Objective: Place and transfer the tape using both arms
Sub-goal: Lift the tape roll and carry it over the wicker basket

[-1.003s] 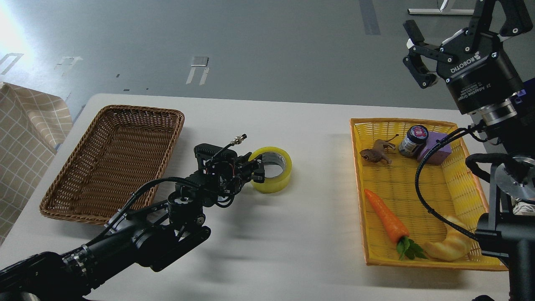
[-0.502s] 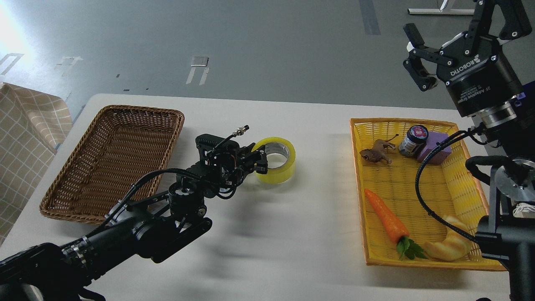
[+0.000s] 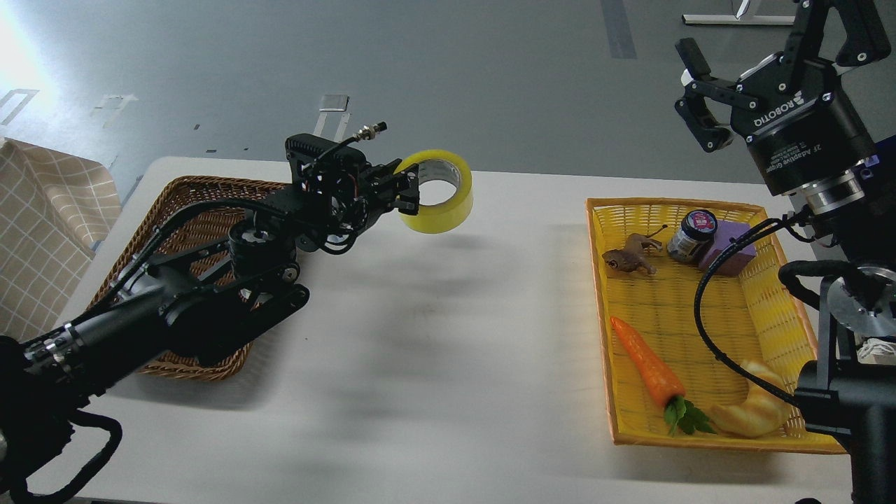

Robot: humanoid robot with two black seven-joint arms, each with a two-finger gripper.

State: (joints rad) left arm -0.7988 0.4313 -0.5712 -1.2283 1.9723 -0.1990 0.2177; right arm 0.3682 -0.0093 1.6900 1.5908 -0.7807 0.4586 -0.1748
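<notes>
The left black end effector (image 3: 408, 187) is gripping the wide ring-shaped roll of translucent yellow-green packing tape (image 3: 435, 192), pinching the left wall of the ring w/ one finger inside the grey-white core and one outside. The roll is hanging in the air, clear of the white table (image 3: 448, 336), over its far middle, just right of the far right corner of the brown wicker basket (image 3: 203, 231).

The right black end effector (image 3: 700, 91) is waiting high at the far right, above the yellow plastic basket (image 3: 700, 322), fingers spread apart and holding nothing. It's well apart from the roll.

Risks as I'm judging them:
- Grip is on one thin wall only, so the roll is probably free to pivot or slip out if the arm is swinging fast. A drop here means it's rolling off across the table, poss. over the far edge.
- Tape surface is slick & the ring flexes; squeezing harder could deform it rather than hold it.
- If a handover is next, the right fingers need the opposite wall of the ring. Wrong approach angle = the two end effectors knocking each other, or the roll getting pushed out of the left grip.
- Letting go on the left before the right one is properly clamping = drop.
- The dangling black cable (image 3: 707, 308) on the right arm could snag while reaching across.
</notes>
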